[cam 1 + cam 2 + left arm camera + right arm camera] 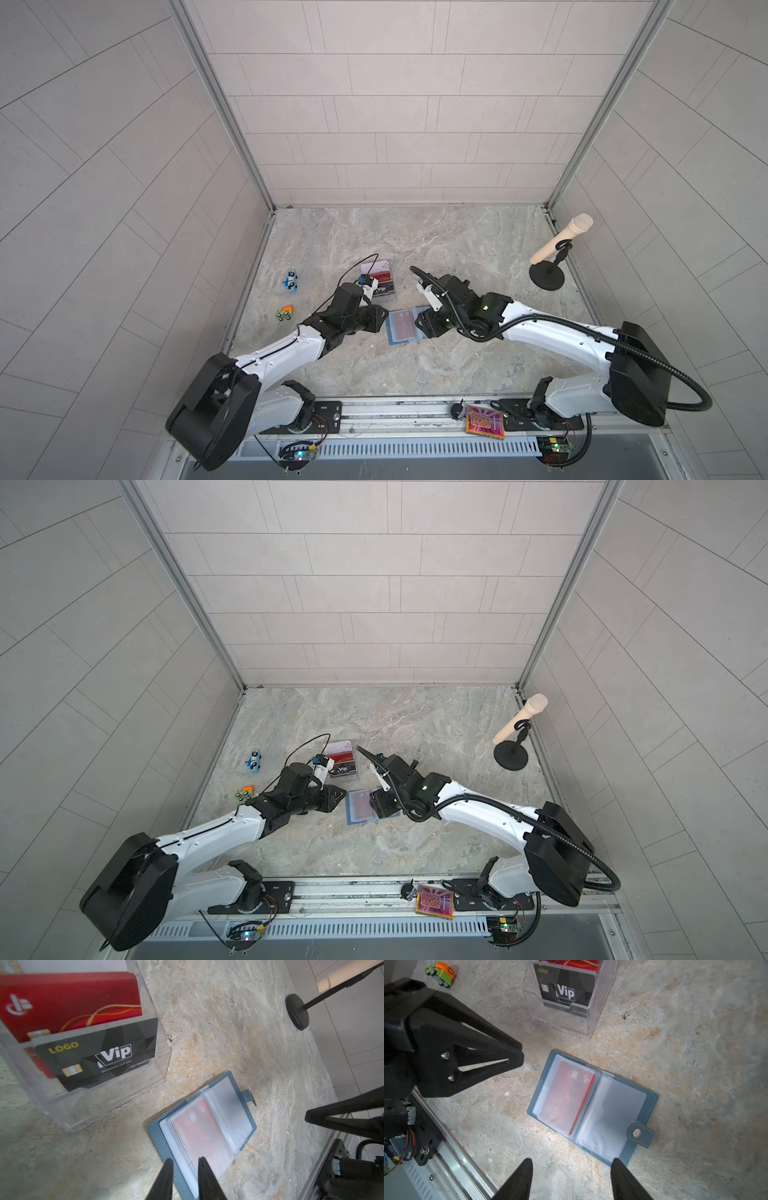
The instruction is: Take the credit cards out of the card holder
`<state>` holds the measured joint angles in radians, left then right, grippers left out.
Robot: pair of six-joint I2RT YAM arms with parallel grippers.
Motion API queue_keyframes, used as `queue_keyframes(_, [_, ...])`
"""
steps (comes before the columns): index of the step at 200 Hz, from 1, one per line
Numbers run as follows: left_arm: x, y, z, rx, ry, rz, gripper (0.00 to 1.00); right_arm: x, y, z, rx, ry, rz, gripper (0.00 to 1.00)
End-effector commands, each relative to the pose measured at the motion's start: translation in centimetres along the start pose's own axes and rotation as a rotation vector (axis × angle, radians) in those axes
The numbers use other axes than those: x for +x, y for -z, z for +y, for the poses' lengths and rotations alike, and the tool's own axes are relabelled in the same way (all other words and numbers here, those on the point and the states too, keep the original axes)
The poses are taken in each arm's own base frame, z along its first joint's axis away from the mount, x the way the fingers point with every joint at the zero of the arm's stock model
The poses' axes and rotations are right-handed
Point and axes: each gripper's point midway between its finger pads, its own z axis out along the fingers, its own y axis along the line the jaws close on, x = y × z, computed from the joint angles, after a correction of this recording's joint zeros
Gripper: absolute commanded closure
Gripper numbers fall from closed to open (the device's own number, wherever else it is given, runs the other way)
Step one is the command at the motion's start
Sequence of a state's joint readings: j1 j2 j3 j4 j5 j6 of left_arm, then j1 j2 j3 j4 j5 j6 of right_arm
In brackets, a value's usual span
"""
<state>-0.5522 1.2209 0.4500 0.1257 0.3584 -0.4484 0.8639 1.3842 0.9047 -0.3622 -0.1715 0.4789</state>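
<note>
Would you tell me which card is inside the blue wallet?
The red card in the open wallet's clear sleeve; the black Vip card and a second red card stand in the acrylic stand.

I see the card holder [154, 1129] lying open and flat on the stone tabletop [228, 1032]. A red card [199, 1132] shows through its clear sleeve, and its snap tab [250, 1097] sticks out from the opposite cover. My left gripper [185, 1160] hangs over the card holder's edge on the red-card side, jaws a narrow gap apart. Near the card holder but not touching it, a clear acrylic stand [116, 1093] holds a black Vip card [108, 1057] in front of a second red card [68, 999]. A round black stand base [297, 1012] sits well apart.
</note>
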Motion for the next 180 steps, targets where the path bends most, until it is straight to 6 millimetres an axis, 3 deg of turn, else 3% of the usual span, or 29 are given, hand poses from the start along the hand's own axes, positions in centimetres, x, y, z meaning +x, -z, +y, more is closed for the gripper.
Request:
queue_keyframes(1, [0.3, -0.9, -0.1, 0.008, 0.004, -0.002, 0.8, -0.7, -0.4, -0.1, 0.048, -0.03, -0.038, 0.38])
queue_keyframes(34, [1.5, -2.1, -0.2, 0.014, -0.009, 0.041, 0.82, -0.1, -1.7, -0.2, 0.09, -0.024, -0.028, 0.4])
queue_keyframes(114, [3.1, -3.5, 1.3, -0.039, 0.008, 0.09, 0.89, -0.1, -3.7, 2.1, 0.067, 0.052, -0.084, 0.43])
queue_keyframes(180, [4.7, -4.3, 2.0, -0.035, 0.03, 0.124, 0.92, 1.3, -6.8, 2.0, 0.114, 0.087, -0.037, 0.47])
